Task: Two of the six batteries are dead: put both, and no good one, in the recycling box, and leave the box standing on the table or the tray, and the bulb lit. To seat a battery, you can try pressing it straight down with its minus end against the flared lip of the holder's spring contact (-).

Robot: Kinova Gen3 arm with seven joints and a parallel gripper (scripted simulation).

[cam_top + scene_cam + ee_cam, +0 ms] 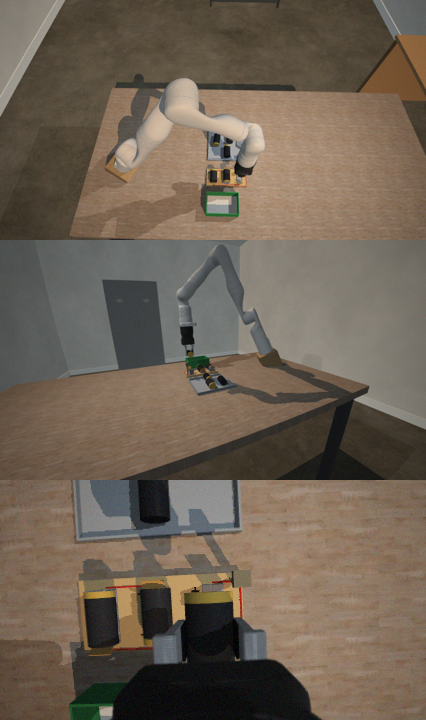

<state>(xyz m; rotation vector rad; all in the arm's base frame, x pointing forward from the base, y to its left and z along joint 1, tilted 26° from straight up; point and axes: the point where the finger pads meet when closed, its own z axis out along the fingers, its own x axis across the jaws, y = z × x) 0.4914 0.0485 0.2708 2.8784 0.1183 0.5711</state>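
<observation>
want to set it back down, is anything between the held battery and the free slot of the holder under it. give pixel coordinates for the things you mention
Nothing visible stands between the held battery (190, 354) (209, 627) and the free slot (239, 179) (191, 371) (212, 588). The unlit bulb (187, 364) (241, 578) stands beside the slot, at the holder's (220, 178) (203, 374) (131, 607) corner.

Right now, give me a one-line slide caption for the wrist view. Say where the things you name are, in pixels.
Gripper (239, 178) (189, 355) (210, 632) gripping a battery (190, 353) (209, 625) above the battery holder (219, 182) (193, 375) (131, 610), two others seated, the bulb (241, 578) unlit.
</observation>
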